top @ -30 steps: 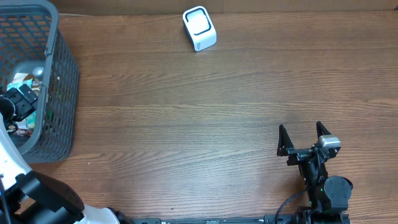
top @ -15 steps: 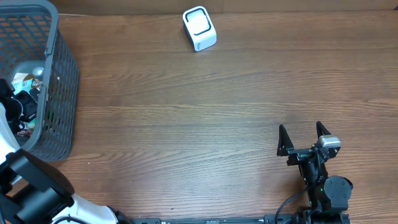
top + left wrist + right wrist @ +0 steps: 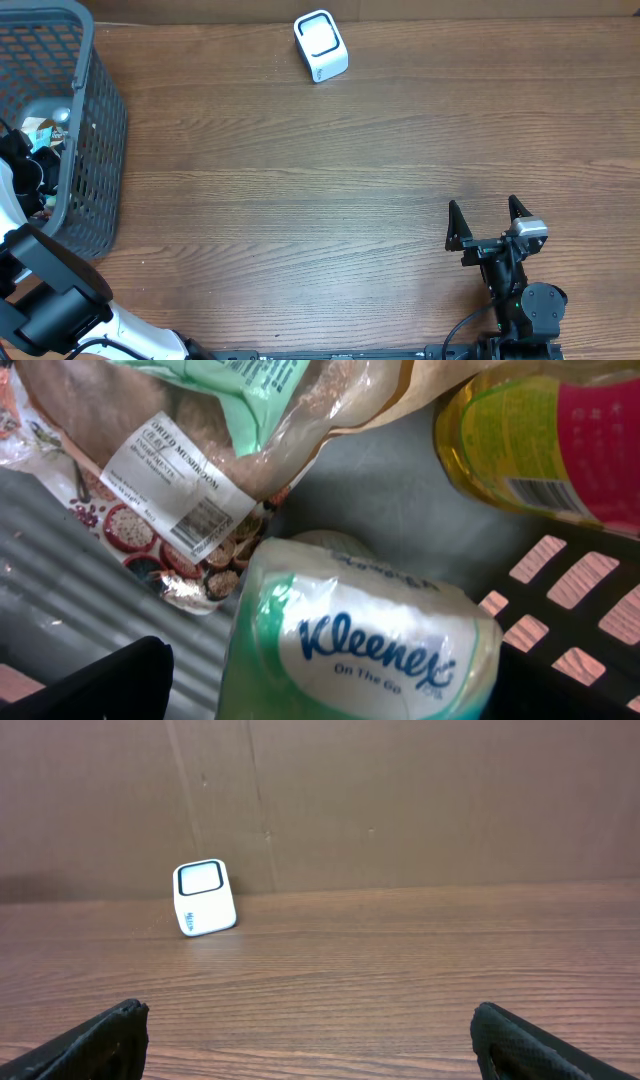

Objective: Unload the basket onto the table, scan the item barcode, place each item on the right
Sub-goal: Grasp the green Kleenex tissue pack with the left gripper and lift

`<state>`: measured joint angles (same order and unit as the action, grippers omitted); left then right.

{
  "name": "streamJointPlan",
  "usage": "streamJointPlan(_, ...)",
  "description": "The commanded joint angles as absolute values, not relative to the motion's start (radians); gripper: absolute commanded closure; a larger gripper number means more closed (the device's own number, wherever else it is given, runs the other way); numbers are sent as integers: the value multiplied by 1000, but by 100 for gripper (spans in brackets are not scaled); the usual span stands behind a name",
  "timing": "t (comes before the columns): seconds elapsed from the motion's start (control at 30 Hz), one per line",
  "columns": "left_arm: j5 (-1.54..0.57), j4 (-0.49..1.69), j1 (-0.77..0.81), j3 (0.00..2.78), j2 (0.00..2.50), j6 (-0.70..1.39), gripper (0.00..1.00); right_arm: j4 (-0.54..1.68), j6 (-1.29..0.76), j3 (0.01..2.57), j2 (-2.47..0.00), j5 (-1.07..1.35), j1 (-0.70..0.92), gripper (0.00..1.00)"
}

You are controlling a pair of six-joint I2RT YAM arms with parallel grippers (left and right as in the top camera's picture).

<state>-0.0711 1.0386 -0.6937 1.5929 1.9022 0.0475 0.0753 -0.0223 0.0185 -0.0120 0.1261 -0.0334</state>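
Observation:
My left gripper (image 3: pixel 30 170) reaches down into the grey plastic basket (image 3: pixel 98 150) at the table's left edge. In the left wrist view it (image 3: pixel 330 685) stands open, and a green-and-white Kleenex tissue pack (image 3: pixel 370 635) lies between its black fingers (image 3: pixel 95 680); whether they touch it I cannot tell. The white barcode scanner (image 3: pixel 321 46) stands at the table's far edge, also seen from the right wrist as a small scanner (image 3: pixel 205 898). My right gripper (image 3: pixel 490 222) rests open near the front right, nothing between its fingertips (image 3: pixel 310 1040).
In the basket beside the tissue pack lie a dried-mushroom bag (image 3: pixel 200 450) with a barcode label (image 3: pixel 190 500) and a yellow bottle with a pink label (image 3: pixel 540 430). A brown wall (image 3: pixel 400 800) rises behind the scanner.
My left arm has shifted lower among the items. The right arm has not moved.

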Motion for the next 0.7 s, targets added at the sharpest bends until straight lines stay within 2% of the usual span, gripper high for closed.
streamJointPlan(0.0, -86, 1018, -686, 1559, 1912, 21, 1, 72, -23, 8, -3, 124, -39, 0)
streamJointPlan(0.13, -86, 973, -686, 1504, 1912, 21, 5, 72, -23, 8, -3, 124, -39, 0)
streamJointPlan(0.23, -86, 963, -686, 1499, 1912, 22, 15, 72, -23, 8, -3, 124, -39, 0)
streamJointPlan(0.3, -86, 960, -686, 1499, 1912, 21, 27, 72, -23, 8, -3, 124, -39, 0)
streamJointPlan(0.43, -86, 956, -687, 1499, 1912, 21, 64, 72, -23, 8, -3, 124, -39, 0)
streamJointPlan(0.47, -86, 957, -687, 1501, 1911, 22, 69, 72, -23, 8, -3, 124, -39, 0)
streamJointPlan(0.67, -88, 1067, -687, 1651, 1888, 23, 69, 72, -23, 8, -3, 124, -39, 0)
